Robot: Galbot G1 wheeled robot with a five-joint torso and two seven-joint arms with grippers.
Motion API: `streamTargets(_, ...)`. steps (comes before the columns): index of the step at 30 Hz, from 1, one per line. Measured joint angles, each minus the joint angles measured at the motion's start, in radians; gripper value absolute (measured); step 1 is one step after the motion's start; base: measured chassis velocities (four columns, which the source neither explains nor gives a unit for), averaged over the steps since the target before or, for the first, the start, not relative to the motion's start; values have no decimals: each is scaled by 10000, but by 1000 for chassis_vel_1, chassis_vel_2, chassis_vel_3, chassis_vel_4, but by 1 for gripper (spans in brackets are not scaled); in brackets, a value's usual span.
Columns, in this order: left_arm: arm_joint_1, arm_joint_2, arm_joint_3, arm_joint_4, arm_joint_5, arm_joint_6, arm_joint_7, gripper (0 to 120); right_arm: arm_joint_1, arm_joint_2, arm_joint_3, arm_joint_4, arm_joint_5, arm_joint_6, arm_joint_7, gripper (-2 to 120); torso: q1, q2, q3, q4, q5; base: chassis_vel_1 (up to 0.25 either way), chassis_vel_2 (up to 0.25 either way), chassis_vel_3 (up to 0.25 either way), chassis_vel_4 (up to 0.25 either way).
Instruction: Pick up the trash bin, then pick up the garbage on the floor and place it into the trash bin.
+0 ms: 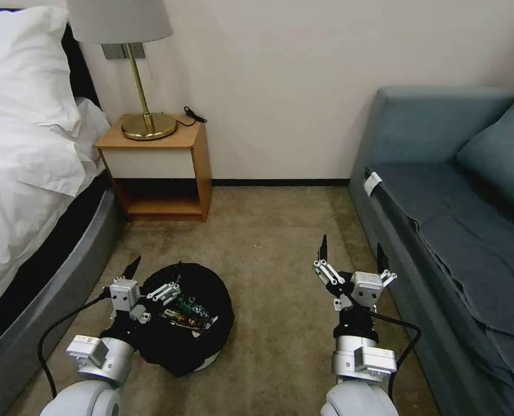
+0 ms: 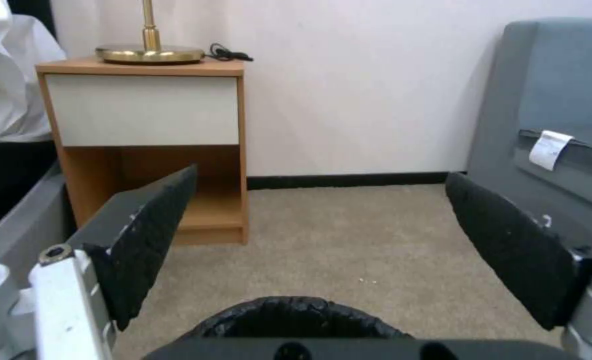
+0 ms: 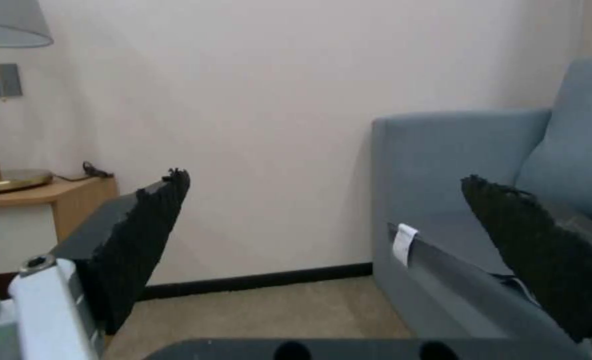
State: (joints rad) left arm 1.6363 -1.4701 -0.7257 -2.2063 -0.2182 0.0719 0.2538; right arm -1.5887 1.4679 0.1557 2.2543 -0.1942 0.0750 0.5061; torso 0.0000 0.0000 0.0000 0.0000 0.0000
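A beige, short-pile carpeted floor [image 1: 268, 231] runs between a bed with rumpled white bedding [image 1: 26, 144] on the robot's left and a blue-grey upholstered sofa [image 1: 459, 202] on its right, with a small wooden bedside table [image 1: 159, 167] against the far wall carrying a brass lamp with a pale shade [image 1: 144, 110]. No loose litter can be seen on the open carpet. The round, squat black trash bin lined with crinkly black plastic [image 1: 190, 315] stands on the carpet close in front of the robot, left of centre and near the bed's grey base; inside it lie several pieces of garbage [image 1: 189, 310], among them what looks like a green-labelled piece and a reddish wrapper, so the collecting appears largely done, though that is a judgement from what lies in the bin. The left gripper [image 1: 153, 278] is well above the bin's left side, with one finger outside the bin and the other reaching over its mouth; its jaws stand wide apart and clamp nothing, and in the left wrist view the bin's black rim [image 2: 296, 315] sits low between them, a placing too high for gripping the rim. The right gripper [image 1: 352, 254] is held above bare carpet beside the sofa, well apart from the bin, pointing forward with jaws spread and empty, apparently waiting clear of the work.
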Motion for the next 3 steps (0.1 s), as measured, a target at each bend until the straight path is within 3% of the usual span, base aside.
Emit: streamTargets(3, 0, 0, 0, 0, 0, 2, -2, 100, 2, -2, 0, 0, 3, -1, 1, 100, 0, 0, 0, 0, 0, 0, 0, 0, 0)
